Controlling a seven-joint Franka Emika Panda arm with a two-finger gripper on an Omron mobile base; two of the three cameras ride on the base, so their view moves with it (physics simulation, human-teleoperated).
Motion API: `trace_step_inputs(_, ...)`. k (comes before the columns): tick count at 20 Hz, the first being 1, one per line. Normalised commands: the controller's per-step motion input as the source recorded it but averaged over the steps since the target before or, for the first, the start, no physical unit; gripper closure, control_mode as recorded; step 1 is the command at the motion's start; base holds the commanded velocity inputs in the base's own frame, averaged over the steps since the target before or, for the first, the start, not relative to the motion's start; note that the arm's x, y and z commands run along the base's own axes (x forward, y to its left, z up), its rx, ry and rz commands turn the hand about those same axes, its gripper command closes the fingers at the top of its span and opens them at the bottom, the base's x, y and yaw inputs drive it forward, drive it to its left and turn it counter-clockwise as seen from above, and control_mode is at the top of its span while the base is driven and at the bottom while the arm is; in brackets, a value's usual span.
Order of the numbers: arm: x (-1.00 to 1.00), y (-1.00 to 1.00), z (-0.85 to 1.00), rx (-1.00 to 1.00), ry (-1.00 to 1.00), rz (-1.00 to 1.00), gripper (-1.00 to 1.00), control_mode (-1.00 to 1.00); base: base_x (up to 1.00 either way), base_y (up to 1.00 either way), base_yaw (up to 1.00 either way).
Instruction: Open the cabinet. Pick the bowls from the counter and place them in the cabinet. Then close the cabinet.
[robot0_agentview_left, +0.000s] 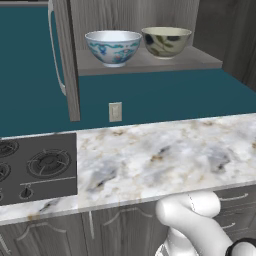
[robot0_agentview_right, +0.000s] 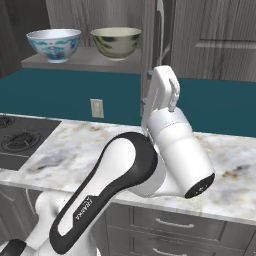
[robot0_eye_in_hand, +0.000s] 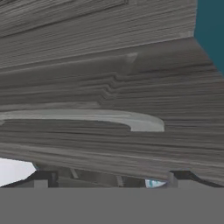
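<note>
hand view, cabinet (robot0_eye_in_hand: 109, 74) handle (robot0_eye_in_hand: 87, 117) above gripper (robot0_eye_in_hand: 111, 177)

Arm (robot0_agentview_right: 95, 200) — small dark lettering on white link, reads "FRANKA" — nothing else legible.

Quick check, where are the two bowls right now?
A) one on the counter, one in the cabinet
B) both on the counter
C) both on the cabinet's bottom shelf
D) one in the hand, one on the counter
C: the white floral bowl and the cream leaf-marked bowl sit side by side on the open cabinet's bottom shelf, above the counter.
</note>
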Motion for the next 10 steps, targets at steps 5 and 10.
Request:
trace_step_inputs(5, 0.3, 0.43, -0.13, -0.01, -0.03, 0.0, -1.0, -1.0, 0.0, 0.0, 0.0)
trace_step_inputs(10, 0.89, 0.88, -0.43, -0.01, 0.2, 0.01, -1.0, -1.0, 0.0, 0.0, 0.0)
